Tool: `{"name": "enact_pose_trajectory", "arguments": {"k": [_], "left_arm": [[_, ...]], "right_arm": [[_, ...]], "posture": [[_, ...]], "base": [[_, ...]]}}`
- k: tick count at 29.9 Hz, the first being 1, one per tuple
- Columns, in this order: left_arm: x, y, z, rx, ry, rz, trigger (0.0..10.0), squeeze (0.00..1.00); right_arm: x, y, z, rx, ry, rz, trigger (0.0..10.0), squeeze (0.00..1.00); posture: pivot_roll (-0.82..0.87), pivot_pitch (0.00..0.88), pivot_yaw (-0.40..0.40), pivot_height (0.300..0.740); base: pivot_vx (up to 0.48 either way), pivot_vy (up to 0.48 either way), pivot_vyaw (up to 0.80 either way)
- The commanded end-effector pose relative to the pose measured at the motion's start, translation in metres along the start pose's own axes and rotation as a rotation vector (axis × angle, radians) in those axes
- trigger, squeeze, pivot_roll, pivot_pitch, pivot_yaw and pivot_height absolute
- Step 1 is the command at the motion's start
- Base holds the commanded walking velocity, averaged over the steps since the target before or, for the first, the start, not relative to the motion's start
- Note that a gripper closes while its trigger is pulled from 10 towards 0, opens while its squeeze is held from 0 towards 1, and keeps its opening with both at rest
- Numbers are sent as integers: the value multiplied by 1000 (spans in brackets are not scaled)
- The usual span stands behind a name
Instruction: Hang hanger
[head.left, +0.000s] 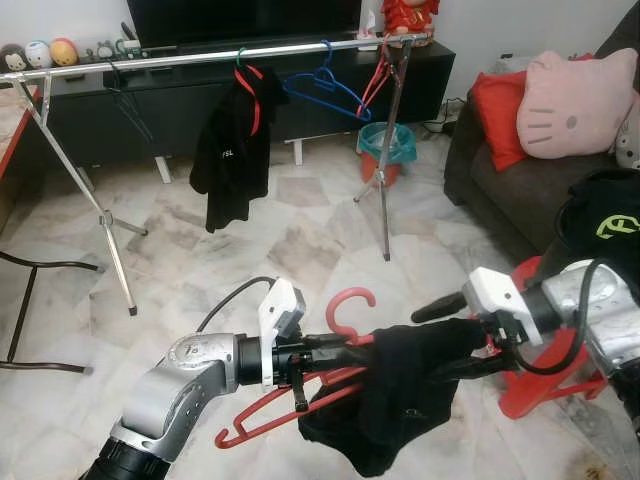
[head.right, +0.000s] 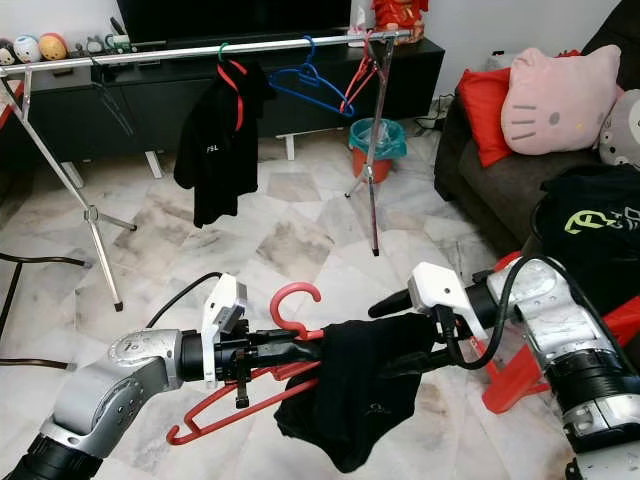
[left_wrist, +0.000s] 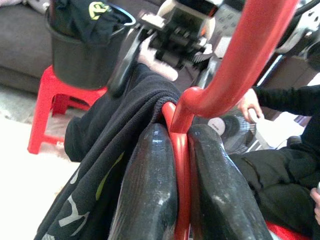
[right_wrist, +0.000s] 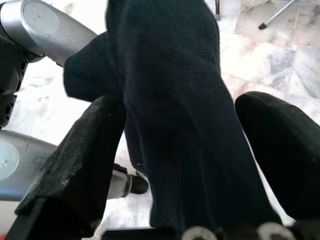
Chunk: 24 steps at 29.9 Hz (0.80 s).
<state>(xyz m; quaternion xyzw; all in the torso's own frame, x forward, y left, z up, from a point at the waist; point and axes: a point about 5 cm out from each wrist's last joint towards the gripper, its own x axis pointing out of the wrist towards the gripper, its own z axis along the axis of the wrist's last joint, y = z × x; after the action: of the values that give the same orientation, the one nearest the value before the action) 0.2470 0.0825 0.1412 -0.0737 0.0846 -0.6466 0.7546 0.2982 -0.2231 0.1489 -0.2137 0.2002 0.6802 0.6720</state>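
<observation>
My left gripper (head.left: 335, 355) is shut on the neck of a red hanger (head.left: 347, 301), just below its hook; the left wrist view shows both fingers (left_wrist: 150, 185) pressed against the red shaft. A black garment (head.left: 400, 395) is draped over the hanger's right side. My right gripper (head.left: 450, 335) is at that garment, open, with the cloth (right_wrist: 175, 100) between its spread fingers. The silver clothes rail (head.left: 200, 58) runs across the far side of the room. On it hang a black shirt (head.left: 232, 140), a blue hanger (head.left: 325, 90) and red hangers (head.left: 378, 75).
The rack's slanted legs (head.left: 110, 230) stand on the marble floor. Behind is a dark TV cabinet (head.left: 150, 105) and a teal bin (head.left: 385, 145). On the right are a sofa with a pink cushion (head.left: 575, 100), a red stool (head.left: 545, 385) and a black bucket of clothes (head.left: 600, 225). A person (left_wrist: 280, 150) sits nearby.
</observation>
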Motion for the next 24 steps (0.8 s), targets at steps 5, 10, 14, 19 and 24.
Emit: {"name": "enact_pose_trajectory", "arguments": {"k": [5, 10, 14, 19, 24], "left_arm": [[7, -7, 14, 51, -27, -59, 10000, 0], [8, -9, 14, 49, -26, -62, 10000, 0], [8, -10, 12, 43, -21, -69, 10000, 0], [10, -11, 10, 41, -12, -75, 10000, 0], [11, -12, 7, 40, 3, -74, 10000, 0]], "right_arm": [[5, 0, -3, 3, -9, 29, 0, 0], [4, -1, -4, 10, -14, 28, 0, 0], [3, -2, -4, 8, -17, 21, 0, 0], [3, -3, -3, 8, -24, 19, 0, 0], [5, -3, -2, 3, -36, 26, 0, 0]], "posture": [[-77, 33, -54, 740], [-76, 33, -56, 740], [-81, 35, -57, 740], [-83, 36, -57, 740], [-80, 40, -59, 740]], "base": [[0, 0, 0], [0, 0, 0], [0, 0, 0], [0, 0, 0], [0, 0, 0]]}}
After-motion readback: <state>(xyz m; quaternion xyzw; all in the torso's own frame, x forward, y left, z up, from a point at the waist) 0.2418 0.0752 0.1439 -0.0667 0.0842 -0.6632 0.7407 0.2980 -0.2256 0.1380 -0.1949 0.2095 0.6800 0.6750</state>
